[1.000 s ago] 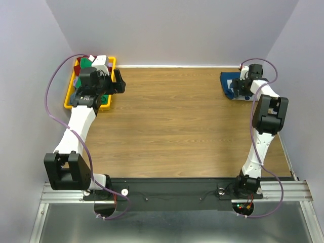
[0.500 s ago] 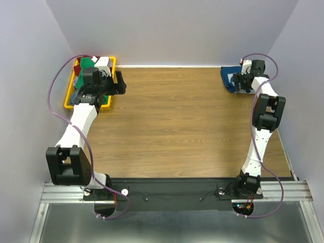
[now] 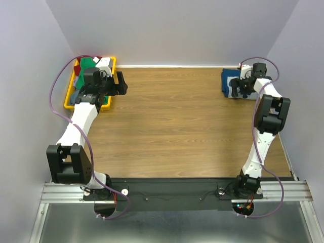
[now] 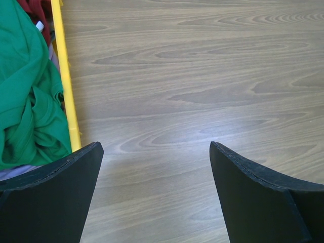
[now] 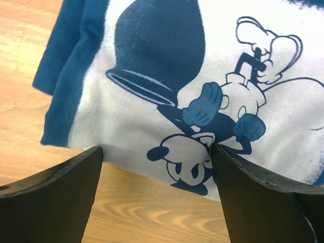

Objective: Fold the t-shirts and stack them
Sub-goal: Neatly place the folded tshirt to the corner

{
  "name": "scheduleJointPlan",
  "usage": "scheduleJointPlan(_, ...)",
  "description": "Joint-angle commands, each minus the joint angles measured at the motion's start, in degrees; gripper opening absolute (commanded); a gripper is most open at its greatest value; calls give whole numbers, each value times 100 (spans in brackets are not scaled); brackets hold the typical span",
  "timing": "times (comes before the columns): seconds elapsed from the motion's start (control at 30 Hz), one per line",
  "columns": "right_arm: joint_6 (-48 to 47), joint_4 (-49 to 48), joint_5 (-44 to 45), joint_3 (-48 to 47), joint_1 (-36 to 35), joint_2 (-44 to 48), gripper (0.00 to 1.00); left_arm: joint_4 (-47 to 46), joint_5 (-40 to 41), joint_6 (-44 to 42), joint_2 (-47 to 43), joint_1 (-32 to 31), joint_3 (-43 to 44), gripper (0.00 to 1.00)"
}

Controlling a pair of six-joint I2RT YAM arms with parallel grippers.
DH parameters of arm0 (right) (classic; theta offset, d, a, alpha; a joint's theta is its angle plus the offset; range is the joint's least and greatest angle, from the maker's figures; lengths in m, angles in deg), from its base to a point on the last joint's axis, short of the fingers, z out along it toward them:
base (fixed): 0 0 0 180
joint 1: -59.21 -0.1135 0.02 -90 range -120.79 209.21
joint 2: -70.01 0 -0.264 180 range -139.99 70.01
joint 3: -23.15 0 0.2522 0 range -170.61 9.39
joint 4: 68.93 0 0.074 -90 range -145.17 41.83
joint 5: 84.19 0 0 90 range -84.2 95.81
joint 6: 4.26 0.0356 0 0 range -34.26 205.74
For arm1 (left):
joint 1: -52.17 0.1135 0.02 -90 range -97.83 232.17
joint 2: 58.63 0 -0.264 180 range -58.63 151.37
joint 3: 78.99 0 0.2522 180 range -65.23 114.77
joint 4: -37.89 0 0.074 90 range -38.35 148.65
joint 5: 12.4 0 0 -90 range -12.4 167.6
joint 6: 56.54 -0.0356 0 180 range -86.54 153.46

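A folded navy-blue t-shirt (image 3: pixel 229 81) with a white cartoon print lies at the table's far right corner; it fills the top of the right wrist view (image 5: pixel 172 76). My right gripper (image 3: pixel 242 86) hovers open over its near edge, jaws wide, holding nothing (image 5: pixel 157 152). A bright green t-shirt (image 4: pixel 25 101) and a dark red one (image 4: pixel 36 9) lie bunched in the yellow tray (image 3: pixel 70 96) at the far left. My left gripper (image 3: pixel 120 82) is open and empty over bare wood just right of the tray (image 4: pixel 156 152).
The yellow tray's rim (image 4: pixel 66 86) runs along the left of the left wrist view. Wooden tabletop (image 3: pixel 172 121) spans between the arms. Grey walls close in at the back and both sides.
My right gripper opened slightly wider over the near edge of the navy shirt. The left arm shifted little, staying beside the tray.
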Motion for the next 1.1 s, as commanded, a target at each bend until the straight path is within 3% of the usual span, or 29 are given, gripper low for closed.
scheduleJointPlan(0.0,48,349,-363,-167,-25,211,92,-158,-98,-35,-230,-18,163,99)
scheduleJointPlan(0.23,453,349,-337,-457,-25,-9,89,-158,-72,-88,-248,-18,137,98)
scheduleJointPlan(0.7,-637,366,296,-1002,107,-536,94,-132,-27,-184,-213,-18,233,98)
scheduleJointPlan(0.87,-655,436,139,-1126,107,-317,100,-132,-54,-219,-239,-18,286,99)
scheduleJointPlan(1.07,-207,630,-714,-889,98,658,100,0,-124,-386,-309,-18,479,98)
